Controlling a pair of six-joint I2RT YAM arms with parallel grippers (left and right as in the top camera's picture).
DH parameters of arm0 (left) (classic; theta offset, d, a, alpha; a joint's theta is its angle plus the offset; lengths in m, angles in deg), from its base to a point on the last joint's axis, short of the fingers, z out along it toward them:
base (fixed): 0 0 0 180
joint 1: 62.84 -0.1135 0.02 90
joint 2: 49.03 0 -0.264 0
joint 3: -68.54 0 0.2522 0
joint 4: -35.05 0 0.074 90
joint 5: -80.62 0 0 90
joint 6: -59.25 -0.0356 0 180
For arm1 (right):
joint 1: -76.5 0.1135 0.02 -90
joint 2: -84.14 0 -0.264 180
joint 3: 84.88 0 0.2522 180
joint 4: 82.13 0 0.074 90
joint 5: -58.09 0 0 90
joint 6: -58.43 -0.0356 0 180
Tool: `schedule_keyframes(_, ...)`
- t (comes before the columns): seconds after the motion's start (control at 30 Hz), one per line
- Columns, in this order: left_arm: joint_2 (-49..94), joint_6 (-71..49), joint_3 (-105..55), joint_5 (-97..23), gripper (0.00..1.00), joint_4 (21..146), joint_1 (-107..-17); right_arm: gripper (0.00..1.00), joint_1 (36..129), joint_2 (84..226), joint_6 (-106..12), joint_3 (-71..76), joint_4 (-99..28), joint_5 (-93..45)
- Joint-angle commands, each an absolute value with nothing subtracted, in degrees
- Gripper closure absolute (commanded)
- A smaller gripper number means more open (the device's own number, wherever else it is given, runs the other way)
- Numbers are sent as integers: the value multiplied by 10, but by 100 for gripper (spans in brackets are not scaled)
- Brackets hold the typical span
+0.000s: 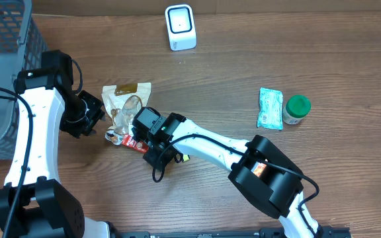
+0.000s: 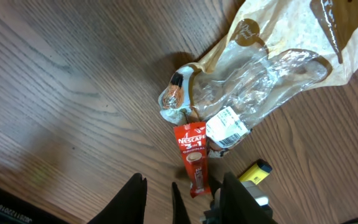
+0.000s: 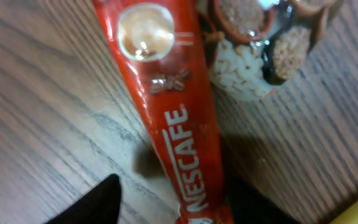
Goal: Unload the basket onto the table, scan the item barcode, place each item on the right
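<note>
A red Nescafe sachet [image 1: 131, 141] [image 2: 191, 158] [image 3: 169, 106] lies flat on the wooden table, partly against a clear and tan snack bag [image 1: 127, 99] [image 2: 272, 62] [image 3: 260, 50]. My right gripper [image 1: 139, 139] [image 3: 179, 186] hangs low over the sachet, open, one dark finger on each side of it, and the left finger stands apart from the wrapper. To the left of the sachet is my left gripper [image 1: 96, 119] [image 2: 184, 180], open and holding nothing. A white barcode label [image 2: 227, 127] shows on the snack bag. The white scanner [image 1: 180, 27] stands at the far edge.
A grey mesh basket [image 1: 5, 39] fills the far left corner. A teal packet [image 1: 270, 108] and a green-lidded jar [image 1: 297, 109] lie at the right. A yellow object [image 1: 185, 157] [image 2: 254, 172] sits under the right arm beside the sachet.
</note>
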State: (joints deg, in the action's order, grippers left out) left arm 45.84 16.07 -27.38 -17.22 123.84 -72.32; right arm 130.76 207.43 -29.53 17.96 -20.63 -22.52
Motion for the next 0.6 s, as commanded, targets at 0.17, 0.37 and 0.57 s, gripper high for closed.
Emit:
schedule_keyframes(0.17,463,134,-279,-162,66,1223,-726,66,1308,2077,-301,189,-201,-244)
schedule_keyframes(0.37,463,91,-279,-163,44,1220,-726,96,1308,2077,-314,189,-201,-243)
schedule_keyframes(0.57,463,77,-279,-163,32,1220,-726,96,1308,2077,-342,189,-197,-242)
